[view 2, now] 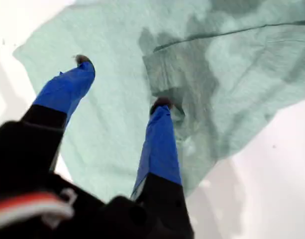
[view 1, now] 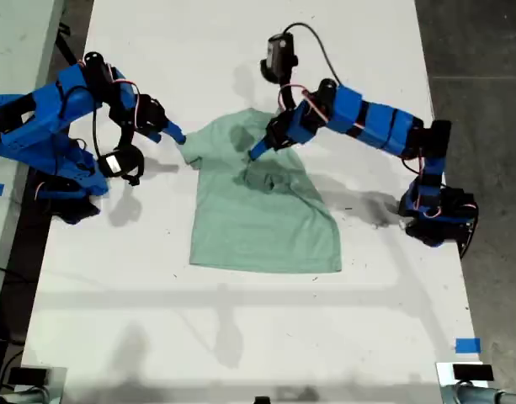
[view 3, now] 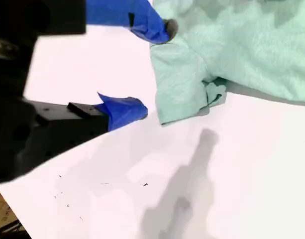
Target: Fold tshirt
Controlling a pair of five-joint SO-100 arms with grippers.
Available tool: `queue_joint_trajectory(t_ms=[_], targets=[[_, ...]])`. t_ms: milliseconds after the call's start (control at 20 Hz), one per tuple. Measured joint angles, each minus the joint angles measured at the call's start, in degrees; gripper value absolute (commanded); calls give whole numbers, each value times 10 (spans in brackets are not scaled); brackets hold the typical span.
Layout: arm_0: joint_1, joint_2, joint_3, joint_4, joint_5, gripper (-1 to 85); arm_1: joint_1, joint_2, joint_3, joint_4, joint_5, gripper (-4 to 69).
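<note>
The pale mint-green tshirt (view 1: 262,215) lies mostly flat on the white table (view 1: 241,337), rumpled and partly folded over near its collar end. My first gripper (view 1: 256,153) comes from the arm on the exterior view's right. It hovers open over the rumpled upper middle, and one of its fingertips (view 2: 161,105) is well above a folded hem (view 2: 192,59). My second gripper (view 1: 175,135), on the arm at the exterior view's left, stands open at the shirt's sleeve (view 3: 182,84). One of its fingers (view 3: 159,27) is above the sleeve's edge; the other is over bare table.
The arm bases stand at the table's edges, one (view 1: 68,181) on the exterior view's left and one (view 1: 434,210) on the exterior view's right. A piece of blue tape (view 1: 467,345) marks the near corner on the exterior view's right. Dark floor (view 1: 485,101) lies beyond the table's edge on that side.
</note>
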Motion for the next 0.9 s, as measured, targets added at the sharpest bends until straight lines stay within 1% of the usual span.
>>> queue_joint_trajectory(t_ms=[50,150,300,450,550,800,900], targets=[[0,5,0,1,0,201,9,53,4,28,-8,231],[0,11,1,1,0,236,25,137,40,72,-18,212],[-9,11,16,-9,0,261,26,185,91,108,-20,191],[-35,-21,36,-42,0,269,16,185,97,111,-20,176],[-50,-62,45,-80,1,275,6,185,97,111,-20,172],[-83,-221,45,-164,14,286,-6,208,97,126,-20,164],[-98,-301,43,-185,14,291,-12,228,102,127,-20,159]])
